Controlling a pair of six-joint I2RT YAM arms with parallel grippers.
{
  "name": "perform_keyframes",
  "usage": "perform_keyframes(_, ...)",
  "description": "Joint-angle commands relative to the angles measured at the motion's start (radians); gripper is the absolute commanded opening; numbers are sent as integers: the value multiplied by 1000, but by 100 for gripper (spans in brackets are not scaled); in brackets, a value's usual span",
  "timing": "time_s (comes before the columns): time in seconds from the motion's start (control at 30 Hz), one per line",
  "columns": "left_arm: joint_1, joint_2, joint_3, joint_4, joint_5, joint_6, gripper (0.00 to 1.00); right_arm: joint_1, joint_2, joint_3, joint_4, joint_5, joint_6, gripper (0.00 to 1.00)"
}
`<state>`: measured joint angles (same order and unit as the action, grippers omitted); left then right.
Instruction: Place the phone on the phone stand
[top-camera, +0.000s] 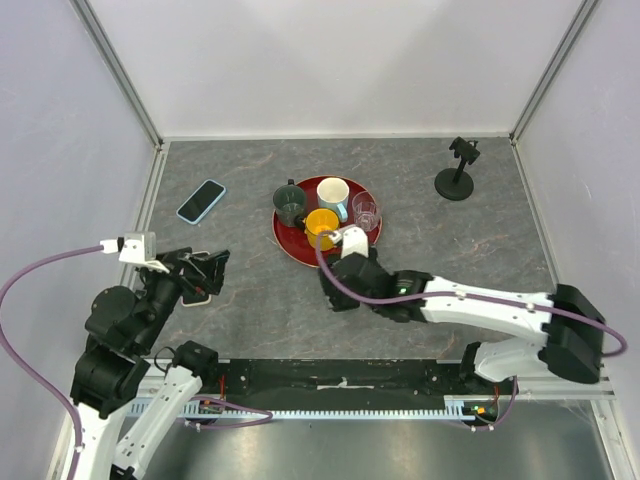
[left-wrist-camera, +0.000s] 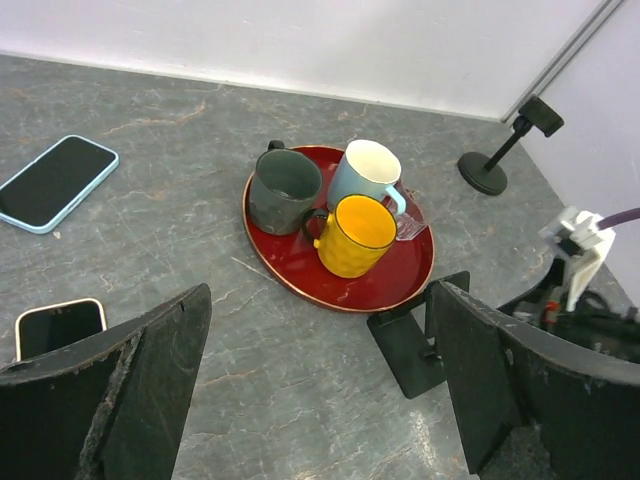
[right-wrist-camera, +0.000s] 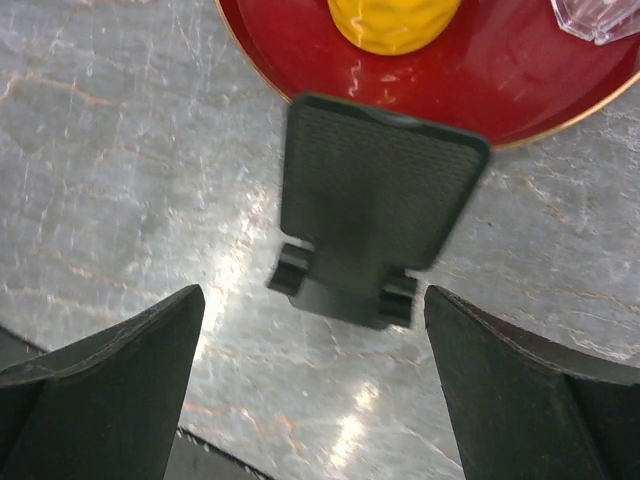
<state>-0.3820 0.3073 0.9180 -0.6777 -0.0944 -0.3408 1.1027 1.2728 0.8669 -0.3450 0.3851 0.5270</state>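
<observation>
So both arms are hanging around empty-handed right now. The left gripper (top-camera: 203, 268) is spread wide with nothing in it, hovering high by the white-edged phone (left-wrist-camera: 58, 328), which is lying flat on the table at the near left, off to one side of the fingers rather than between them. The right gripper (right-wrist-camera: 312, 298) is gaping just as wide over the black phone stand (right-wrist-camera: 382, 195), not touching it as far as I can tell. That stand is sitting on the table just beside the near rim of the red tray (left-wrist-camera: 290, 272). There's also a blue-cased phone (top-camera: 201, 200) lying further back on the left and a pole holder (top-camera: 457, 172) standing at the far right, so I'm guessing – only guessing – that the near phone and the black stand are the pair in play. For the pickup, I'm thinking the left arm should be sliding sideways first to centre the phone, then coming down across its long edges, since it's flat and thin and the pads could end up skating over the glass. The right arm could be bracing the stand's base meanwhile – it's looking light enough to be sliding into the tray
</observation>
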Motion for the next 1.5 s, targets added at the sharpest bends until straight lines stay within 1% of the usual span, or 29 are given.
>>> perform_keyframes(0.0,-1,-8,-27,27,59,-47,97,103,147,127,15,369,168,98)
perform_keyframes(0.03,-1,-7,-31,26,68,-56,96,121,172,170,-17,395,189,98)
perform_keyframes(0.1,-1,-10,-44,18,87,-64,95,140,230,205,-43,454,205,98)
perform_keyframes(0.17,-1,-17,-53,9,90,-72,95,141,253,227,-60,466,217,98)
perform_keyframes(0.3,-1,-39,-57,-6,90,-78,94,141,229,231,-97,482,205,98)
perform_keyframes(0.4,-1,-56,-54,-22,90,-76,94,134,178,199,-101,489,176,98)
perform_keyframes(0.47,-1,-66,-59,-25,88,-75,94,117,152,189,-98,454,150,98)
perform_keyframes(0.6,-3,-70,-68,-22,90,-81,94,85,143,181,-26,368,68,98)
perform_keyframes(0.67,-1,-65,-64,-23,102,-81,94,77,157,188,-28,360,82,98)
perform_keyframes(0.8,-1,-63,-51,-31,133,-99,94,19,175,190,-22,314,107,98)
perform_keyframes(1.07,-1,-79,-61,-29,142,-116,94,-10,247,218,0,299,85,98)
perform_keyframes(1.27,-1,-73,-56,-29,151,-124,94,-21,286,210,3,330,162,98)
perform_keyframes(1.33,-1,-74,-57,-31,151,-124,94,-23,293,210,3,351,203,97)
perform_keyframes(1.47,-1,-73,-57,-31,153,-124,93,-18,321,215,12,344,237,88)
